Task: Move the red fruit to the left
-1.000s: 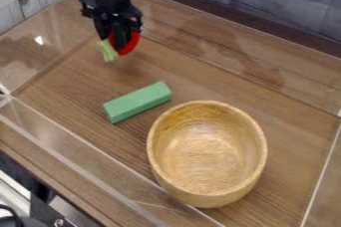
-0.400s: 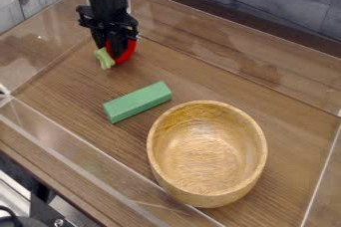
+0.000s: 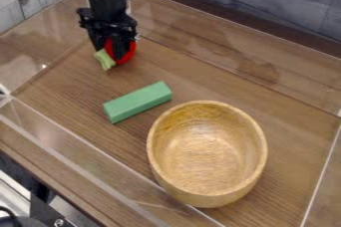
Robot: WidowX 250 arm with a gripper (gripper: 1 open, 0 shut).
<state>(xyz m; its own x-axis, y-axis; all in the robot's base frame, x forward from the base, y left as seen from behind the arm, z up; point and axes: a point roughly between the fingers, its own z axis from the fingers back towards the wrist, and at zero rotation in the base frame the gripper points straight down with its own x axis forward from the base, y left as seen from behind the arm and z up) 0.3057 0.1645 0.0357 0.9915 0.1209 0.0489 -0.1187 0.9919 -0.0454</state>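
The claw (image 3: pixel 111 46), closed, holds the red fruit (image 3: pixel 122 51).

The bowl (image 3: pixel 206 153), nearer the camera than the gripper (image 3: pixel 111 42), looks like smooth wood with a soft sheen. The block (image 3: pixel 138 103) between them seems matt, smooth plastic. Beneath the gripper, the table (image 3: pixel 253 62) has a wood-like, grained, faintly glossy surface. The gripper looks dark and mostly matt.
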